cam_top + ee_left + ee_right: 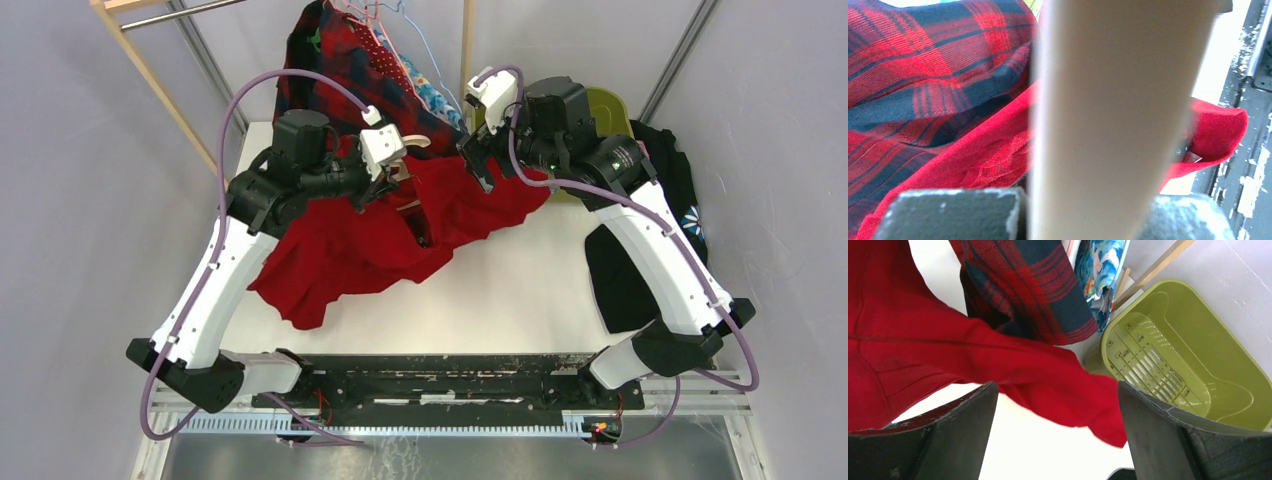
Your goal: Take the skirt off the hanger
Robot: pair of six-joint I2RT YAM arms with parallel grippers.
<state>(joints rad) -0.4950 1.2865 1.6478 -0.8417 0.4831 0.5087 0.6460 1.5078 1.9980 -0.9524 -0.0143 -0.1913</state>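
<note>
While left tool (1070, 217) clamps the hanger (1113, 100), right tool (1058, 440) gapes over skirt (913, 355).

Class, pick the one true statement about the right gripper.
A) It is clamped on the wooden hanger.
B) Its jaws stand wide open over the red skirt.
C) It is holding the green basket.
B: in the right wrist view the right gripper has its fingers spread wide apart, with the red skirt lying beneath them, not pinched.
</note>
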